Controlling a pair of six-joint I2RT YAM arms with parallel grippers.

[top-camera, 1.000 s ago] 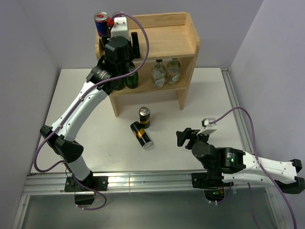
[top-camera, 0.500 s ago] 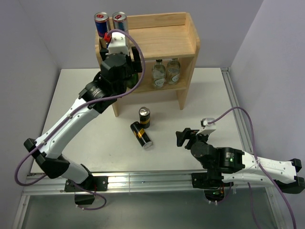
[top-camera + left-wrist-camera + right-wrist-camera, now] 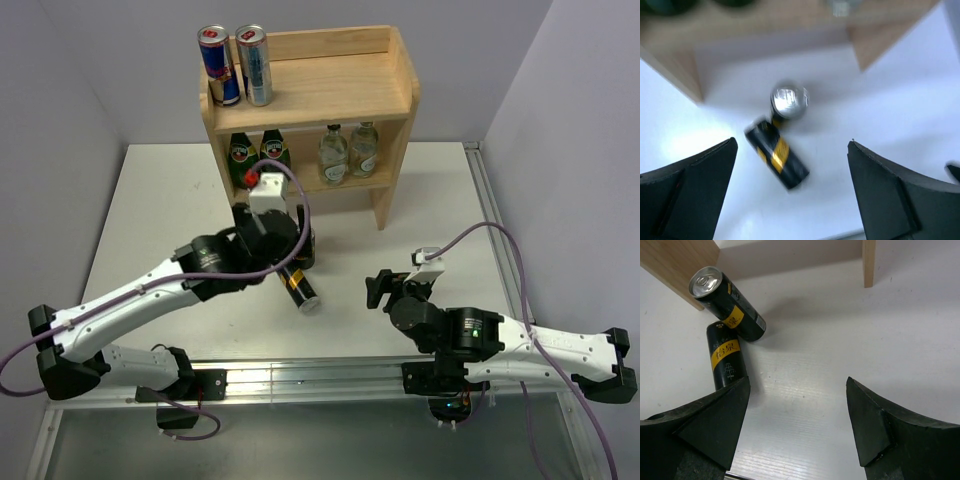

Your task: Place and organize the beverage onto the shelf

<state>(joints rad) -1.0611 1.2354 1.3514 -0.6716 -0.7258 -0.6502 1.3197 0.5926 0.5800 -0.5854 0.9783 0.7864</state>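
The wooden shelf [image 3: 385, 85] stands at the back. Two blue-and-silver cans [image 3: 213, 65] [image 3: 253, 65] stand on its top board at the left. Two clear bottles [image 3: 333, 152] [image 3: 364, 148] stand on the lower tier. One black-and-gold can [image 3: 788, 102] stands on the table and the other [image 3: 777, 155] lies beside it; both show in the right wrist view, standing [image 3: 727, 302] and lying [image 3: 726, 357]. My left gripper [image 3: 292, 250] [image 3: 792, 190] hovers open and empty above them. My right gripper [image 3: 380, 288] [image 3: 797, 425] is open and empty, to the right of the cans.
Two green bottles [image 3: 240, 155] [image 3: 274, 150] stand on the lower tier at the left. The shelf's side panels [image 3: 869, 262] reach down to the table. Grey walls close in the white table [image 3: 160, 210] at left, back and right.
My left arm has drawn back from the shelf top, leaving the second blue-and-silver can there, and dropped over the black-and-gold cans. The right arm has barely shifted.
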